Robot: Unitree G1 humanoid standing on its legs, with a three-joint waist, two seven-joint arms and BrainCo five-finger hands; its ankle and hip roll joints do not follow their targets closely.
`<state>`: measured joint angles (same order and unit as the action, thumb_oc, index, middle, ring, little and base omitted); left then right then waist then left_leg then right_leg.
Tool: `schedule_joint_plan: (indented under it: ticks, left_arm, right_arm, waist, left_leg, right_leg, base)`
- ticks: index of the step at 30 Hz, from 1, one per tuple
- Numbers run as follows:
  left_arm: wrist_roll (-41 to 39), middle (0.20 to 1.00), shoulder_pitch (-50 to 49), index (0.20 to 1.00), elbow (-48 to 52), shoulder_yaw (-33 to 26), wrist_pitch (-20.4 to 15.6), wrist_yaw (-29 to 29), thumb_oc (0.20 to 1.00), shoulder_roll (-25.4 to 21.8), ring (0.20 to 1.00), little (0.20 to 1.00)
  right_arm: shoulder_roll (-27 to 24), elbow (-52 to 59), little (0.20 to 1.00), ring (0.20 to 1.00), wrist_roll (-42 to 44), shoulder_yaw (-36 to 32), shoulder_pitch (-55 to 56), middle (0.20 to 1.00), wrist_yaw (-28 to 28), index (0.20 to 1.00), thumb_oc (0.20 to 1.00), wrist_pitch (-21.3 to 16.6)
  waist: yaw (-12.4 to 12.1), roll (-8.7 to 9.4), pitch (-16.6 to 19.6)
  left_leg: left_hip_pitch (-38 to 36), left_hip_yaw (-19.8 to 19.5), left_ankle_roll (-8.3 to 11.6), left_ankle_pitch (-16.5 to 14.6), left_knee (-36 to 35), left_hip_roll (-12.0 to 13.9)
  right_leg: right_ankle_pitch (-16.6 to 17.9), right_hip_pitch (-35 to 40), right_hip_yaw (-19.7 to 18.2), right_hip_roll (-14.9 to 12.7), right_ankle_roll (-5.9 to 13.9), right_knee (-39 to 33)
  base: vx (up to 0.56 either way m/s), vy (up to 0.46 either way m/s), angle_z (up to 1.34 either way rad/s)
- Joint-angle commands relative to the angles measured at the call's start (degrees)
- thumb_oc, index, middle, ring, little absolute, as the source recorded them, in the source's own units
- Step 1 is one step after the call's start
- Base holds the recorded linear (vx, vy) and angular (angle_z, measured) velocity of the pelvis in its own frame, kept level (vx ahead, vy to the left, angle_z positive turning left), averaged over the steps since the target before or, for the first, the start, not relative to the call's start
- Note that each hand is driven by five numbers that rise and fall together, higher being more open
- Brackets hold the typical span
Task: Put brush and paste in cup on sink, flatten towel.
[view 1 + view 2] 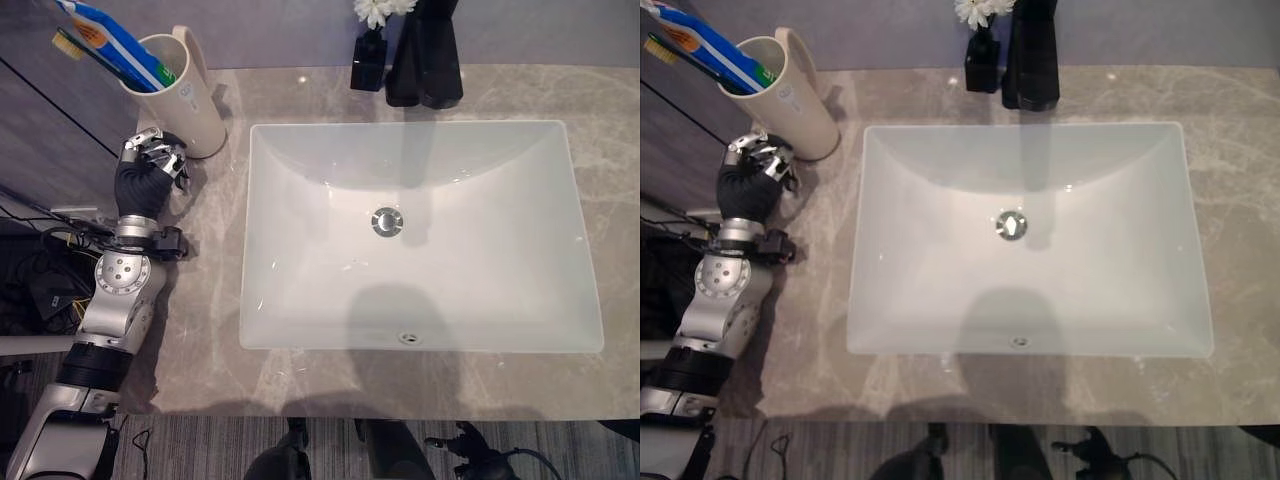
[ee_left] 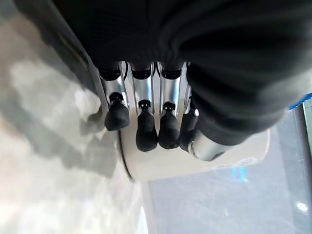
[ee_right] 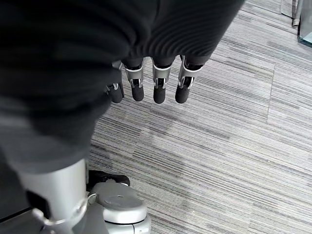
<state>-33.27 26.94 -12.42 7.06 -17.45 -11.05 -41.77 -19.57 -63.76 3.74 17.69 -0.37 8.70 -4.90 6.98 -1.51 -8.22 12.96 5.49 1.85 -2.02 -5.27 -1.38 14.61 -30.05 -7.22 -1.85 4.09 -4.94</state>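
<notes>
A cream cup [image 1: 190,105] with a handle stands on the grey stone counter [image 1: 205,350] at the back left of the sink. A blue toothpaste tube [image 1: 115,40] and a toothbrush [image 1: 72,44] stick out of it, leaning left. My left hand [image 1: 146,178] rests just in front of the cup and holds nothing, its fingers [image 2: 146,131] loosely bent. The cup's wall [image 2: 195,168] shows right past the fingertips. My right hand [image 3: 156,85] hangs over the striped carpet with relaxed fingers, holding nothing.
A white rectangular basin [image 1: 300,300] with a metal drain [image 1: 387,221] takes up the middle of the counter. A black faucet [image 1: 425,50] and a small black vase with a white flower [image 1: 369,58] stand behind it. A wall or mirror edge runs along the far left.
</notes>
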Motion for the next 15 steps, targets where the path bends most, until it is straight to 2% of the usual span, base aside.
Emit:
schedule_joint_plan:
  ticks: [1,7,15]
  left_arm:
    - [0.41,0.200,-0.51,0.200,-4.28,-0.98,-1.61,-2.33,0.200,-2.33,0.200,0.200]
    - [0.97,0.200,2.45,0.200,-6.03,0.32,-1.69,-3.11,0.200,-2.97,0.200,0.200]
    - [0.99,0.200,8.62,0.200,-8.17,4.85,-1.70,-3.32,0.200,-2.95,0.200,0.200]
  right_arm:
    - [-0.91,-0.51,1.000,1.000,1.76,1.23,-0.07,1.000,1.23,1.000,1.000,-0.25]
    - [-0.97,-0.61,1.000,1.000,1.99,1.52,-0.42,1.000,1.35,1.000,1.000,-0.43]
    - [-1.25,-0.38,1.000,1.000,2.21,2.21,-0.37,1.000,1.55,1.000,1.000,-0.37]
  waist:
    - [0.36,-0.34,0.43]
    - [0.76,-0.20,0.10]
    - [1.79,-0.20,-0.38]
  left_leg:
    - [0.68,-0.78,3.79,2.66,0.27,2.83]
    - [1.44,-0.47,3.83,2.93,0.27,2.88]
    - [2.66,-0.28,3.91,3.28,0.27,2.80]
  right_leg:
    - [-5.11,4.61,-0.18,-2.04,5.04,-0.06]
    - [-4.68,3.89,-0.14,-2.05,5.01,-0.06]
    - [-4.10,2.52,-0.28,-1.90,5.03,-0.06]
  base:
    - [0.00,0.000,0.00]
    - [0.00,0.000,0.00]
    - [0.00,0.000,0.00]
